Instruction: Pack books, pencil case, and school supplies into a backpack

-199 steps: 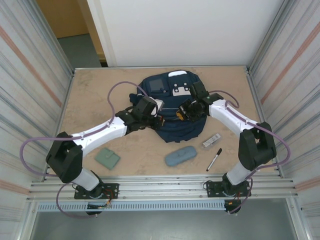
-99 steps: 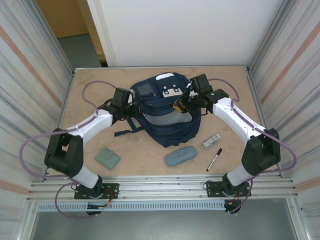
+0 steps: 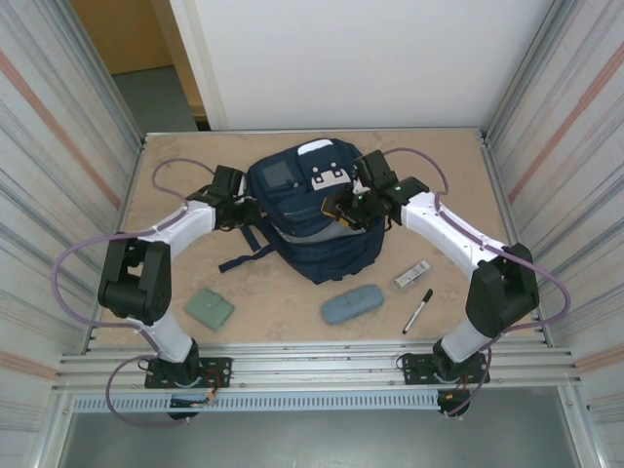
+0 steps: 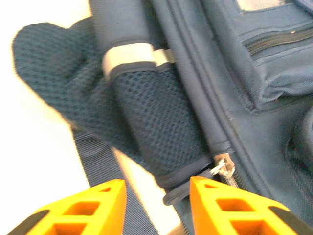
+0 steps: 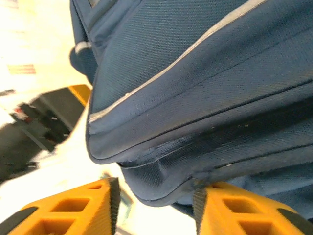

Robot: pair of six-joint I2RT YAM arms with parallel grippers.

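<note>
The navy backpack (image 3: 312, 229) stands bulging in the middle of the table. At its left side, my left gripper (image 3: 242, 210) (image 4: 156, 185) is open; a dark strap and a zip pull (image 4: 222, 165) lie between and just past its orange fingers (image 4: 220, 205). On the bag's upper right, my right gripper (image 3: 338, 207) (image 5: 156, 188) is also open, with a loose fold of backpack (image 5: 195, 73) fabric hanging between its jaws. The blue-grey pencil case (image 3: 352, 304), black marker (image 3: 418, 310), silvery bar (image 3: 412, 273) and grey-green pad (image 3: 210, 308) lie on the table in front. The books are out of view.
Corrugated metal walls (image 3: 556, 146) close in the left and right of the table. A white wall stands behind the table's far edge. The backpack's straps (image 3: 244, 255) trail onto the table at front left. Bare tabletop (image 3: 283, 302) lies between the pad and the pencil case.
Both grippers were shut and now stand open. The backpack has shifted slightly left and its mouth is open wider. My left gripper has swung left to the bag's side.
</note>
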